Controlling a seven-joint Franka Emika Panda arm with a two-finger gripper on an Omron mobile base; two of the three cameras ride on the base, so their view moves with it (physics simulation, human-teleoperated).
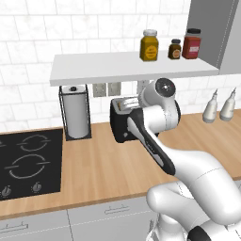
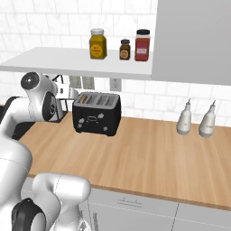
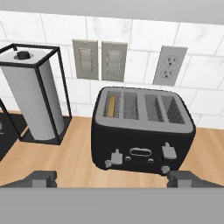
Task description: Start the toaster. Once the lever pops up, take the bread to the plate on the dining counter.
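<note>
Black and boxy, the toaster (image 3: 142, 133) sits centre frame in the hand view, backed up to the white tiled wall under the outlets, with the paper-towel holder (image 3: 34, 98) to its left. The bread (image 3: 112, 106) stands on edge in the far-left slot, a tan sliver showing, so it is loaded and by my reading already toasting: the left front lever looks lower than the right one. The left lever (image 3: 116, 156) sits below the loaded slot, and it has already been pressed.

The gripper (image 3: 112, 178) faces the toaster's front square on, its two dark fingertips at the bottom corners of the frame, jaws spread wide with nothing between them. That stance suits waiting for the bread to pop up, to grab it. It is near the toaster, not touching.

In the right base view the toaster (image 2: 96, 113) stands left of centre on the wood counter (image 2: 149, 158), the arm beside it at far left, spice jars (image 2: 119, 45) on the shelf above.
</note>
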